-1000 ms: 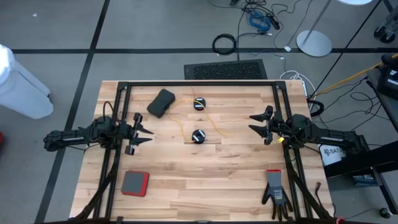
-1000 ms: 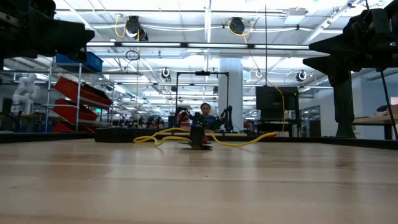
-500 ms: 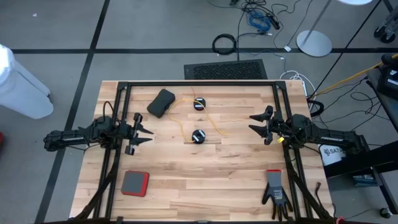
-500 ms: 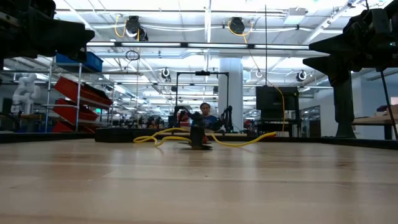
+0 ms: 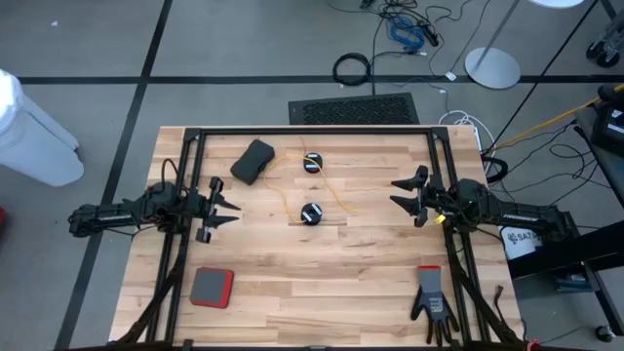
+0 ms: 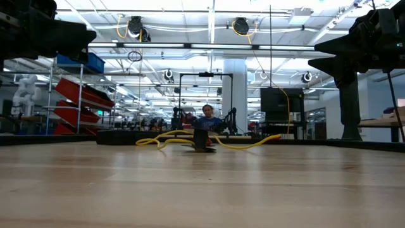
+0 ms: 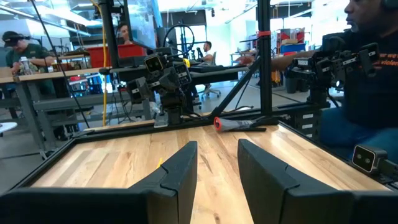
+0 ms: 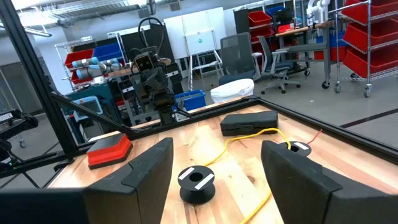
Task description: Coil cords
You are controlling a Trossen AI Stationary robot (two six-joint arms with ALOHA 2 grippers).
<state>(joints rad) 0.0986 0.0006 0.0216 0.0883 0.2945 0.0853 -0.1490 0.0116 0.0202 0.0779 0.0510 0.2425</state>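
Ok so we're looking down at a light wooden plank counter (image 5: 322, 283) with a black metal frame around it. Both arms hover at the sides, nothing in hand. The left pincer (image 5: 226, 209) sits over the counter's left side with its two pointed dark fingers spread apart and empty. The right pincer (image 5: 403, 195) mirrors it on the right side, spread wider from what we see in its own wrist view, also empty.

The cords are mid-counter, between the two pincers. The near reel (image 5: 311, 213) is a small round black spool with a white label, lying flat, and the far reel (image 5: 312, 162) sits closer to the back edge. The thin yellow cord (image 5: 337, 200) loops loosely around and between them. We can't really make out the dark brown one.

Just left of the far reel there's a matte black case (image 5: 253, 161). A flat red pad (image 5: 212, 287) lies front left and a dark glove (image 5: 431, 296) front right.
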